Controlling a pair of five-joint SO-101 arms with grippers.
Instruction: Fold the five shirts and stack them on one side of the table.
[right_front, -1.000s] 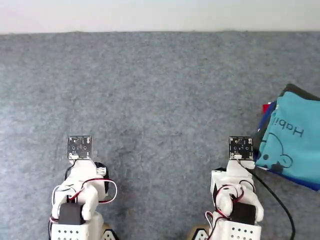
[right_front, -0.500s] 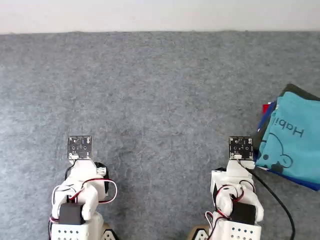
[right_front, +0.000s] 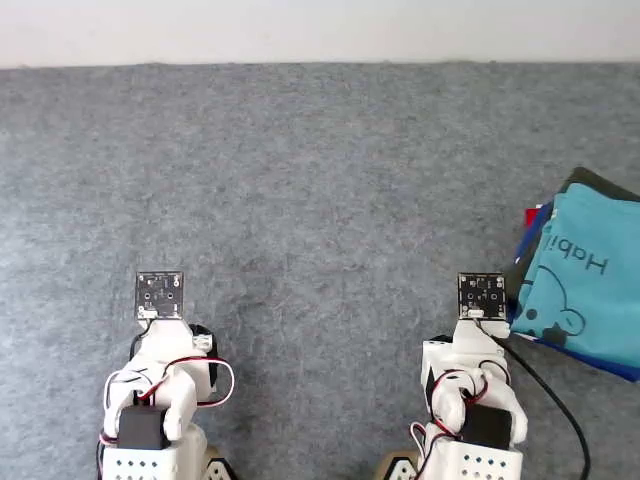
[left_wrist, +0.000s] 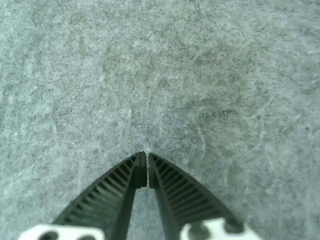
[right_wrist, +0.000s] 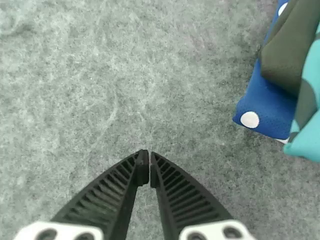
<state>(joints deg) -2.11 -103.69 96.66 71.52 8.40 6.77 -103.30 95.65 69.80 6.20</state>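
A stack of folded shirts (right_front: 585, 280) lies at the table's right edge, a teal shirt on top, with blue, dark and red layers showing beneath. In the right wrist view the stack's blue corner (right_wrist: 265, 112) lies a short way off from my right gripper (right_wrist: 146, 155), which is shut and holds nothing. My left gripper (left_wrist: 146, 156) is shut too, over bare grey felt. Both arms sit drawn back at the near edge, the left arm (right_front: 160, 385) and the right arm (right_front: 475, 385), the right one just beside the stack.
Grey felt (right_front: 320, 180) covers the whole table. A pale wall runs along the far edge. A black cable (right_front: 555, 400) trails from the right arm toward the near right corner.
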